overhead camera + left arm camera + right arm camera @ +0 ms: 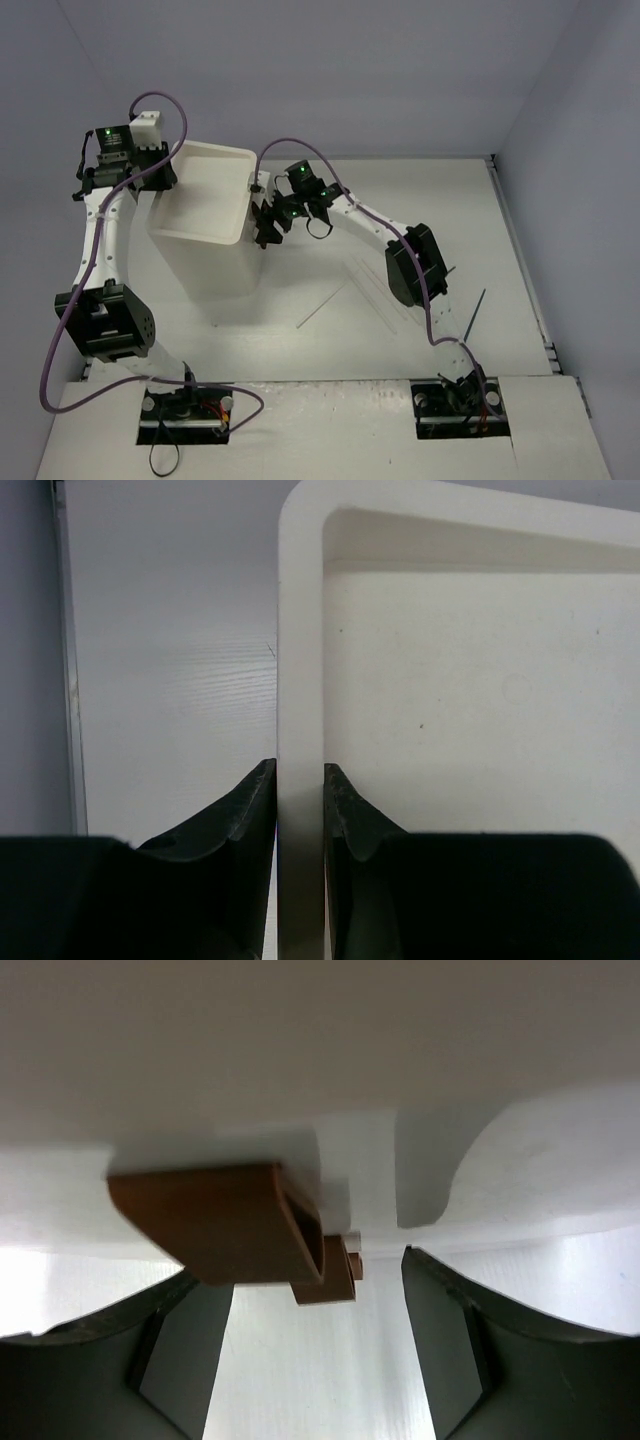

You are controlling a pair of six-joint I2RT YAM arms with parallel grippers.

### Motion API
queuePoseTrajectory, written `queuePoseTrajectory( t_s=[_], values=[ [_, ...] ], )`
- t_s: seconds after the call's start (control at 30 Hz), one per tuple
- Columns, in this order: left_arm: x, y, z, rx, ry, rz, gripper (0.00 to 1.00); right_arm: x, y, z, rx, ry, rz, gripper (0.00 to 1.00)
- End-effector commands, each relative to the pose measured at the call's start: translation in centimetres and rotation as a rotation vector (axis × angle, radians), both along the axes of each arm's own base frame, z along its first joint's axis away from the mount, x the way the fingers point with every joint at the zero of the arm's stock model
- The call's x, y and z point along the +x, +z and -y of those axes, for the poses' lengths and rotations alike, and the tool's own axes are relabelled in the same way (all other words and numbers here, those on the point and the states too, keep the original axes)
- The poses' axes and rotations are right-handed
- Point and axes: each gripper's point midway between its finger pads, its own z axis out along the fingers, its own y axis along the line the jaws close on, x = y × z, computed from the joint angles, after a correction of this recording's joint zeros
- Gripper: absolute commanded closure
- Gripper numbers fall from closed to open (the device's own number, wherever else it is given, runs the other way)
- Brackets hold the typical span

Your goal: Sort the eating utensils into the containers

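Observation:
The white cabinet (pixel 205 250) stands at the left centre, its rimmed top (pixel 232 160) facing up. My left gripper (pixel 152 168) is shut on the left rim of that top; in the left wrist view the rim (pixel 300 660) runs between the closed fingers (pixel 250 810). My right gripper (pixel 268 218) is open at the cabinet's right face. In the right wrist view brown drawer knobs (pixel 215 1225) stack just past the open fingertips (pixel 440 1330), ungripped. Thin utensils lie on the table: a dark chopstick (pixel 475 315) and a pale stick (pixel 322 306).
Faint clear sticks (pixel 385 300) lie on the table below the right forearm. Grey walls close in the table on the left, back and right. A raised strip runs along the table's right edge (pixel 520 270).

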Motion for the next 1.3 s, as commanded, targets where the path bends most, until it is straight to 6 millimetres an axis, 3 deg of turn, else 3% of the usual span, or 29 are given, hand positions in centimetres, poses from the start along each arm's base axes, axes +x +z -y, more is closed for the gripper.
queuePoseTrajectory(
  t_s=[0.0, 0.2, 0.37, 0.73, 1.27],
  values=[
    [-0.4, 1.8, 1.5, -0.05, -0.042, 0.005, 1.0, -0.3, 3.5, 1.3, 0.081, 0.038, 0.071, 0.36],
    [-0.4, 1.6, 1.0, -0.034, -0.02, 0.001, 1.0, -0.9, 0.6, 2.8, 0.039, 0.035, 0.028, 0.36],
    [-0.6, 1.2, 0.8, -0.029, -0.01, -0.01, 1.0, -0.4, -0.6, 2.7, 0.033, 0.026, 0.02, 0.36],
    [-0.7, 1.6, 0.1, -0.024, 0.043, -0.003, 1.0, 2.7, -1.1, 0.5, 0.105, -0.029, 0.052, 0.37],
    [-0.2, 1.9, -0.2, -0.034, 0.075, 0.0, 1.0, 2.7, -0.5, -1.3, 0.221, -0.028, 0.039, 0.43]
  ],
)
